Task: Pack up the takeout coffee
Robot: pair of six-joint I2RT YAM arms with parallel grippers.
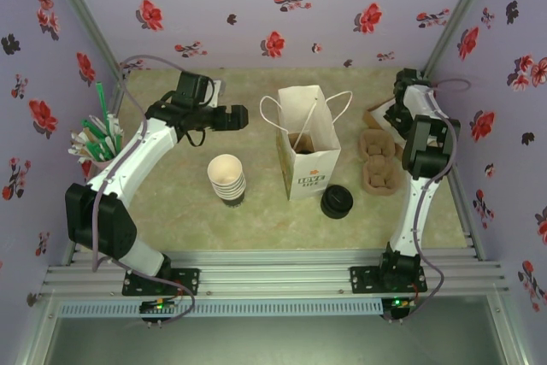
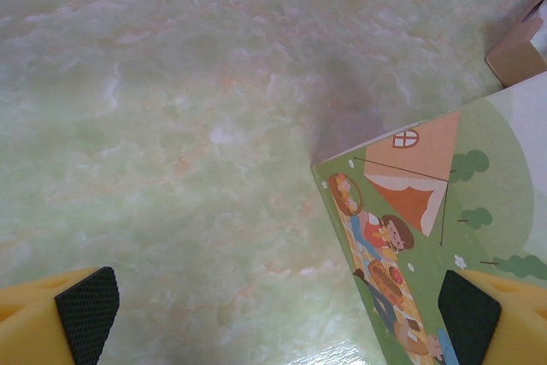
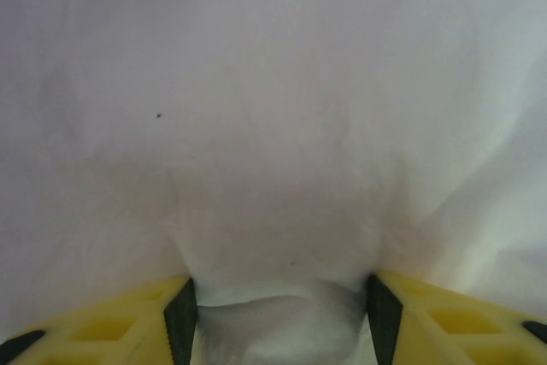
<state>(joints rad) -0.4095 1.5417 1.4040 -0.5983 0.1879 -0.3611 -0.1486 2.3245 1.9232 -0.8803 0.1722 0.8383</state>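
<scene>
The white paper bag stands open mid-table; its printed green side fills the right of the left wrist view. The takeout coffee is hidden; the bag's inside is dark and I cannot tell what is in it. My left gripper hovers just left of the bag, open wide, with the bag's lower corner reaching between its fingertips, close to the right pad. My right gripper is at the back right, open and pressed into soft white paper that bulges between its pads.
A stack of lidless cream cups stands left of the bag. A stack of black lids sits at the bag's front right. Brown cup carriers lie to the right. A holder of straws stands at the far left.
</scene>
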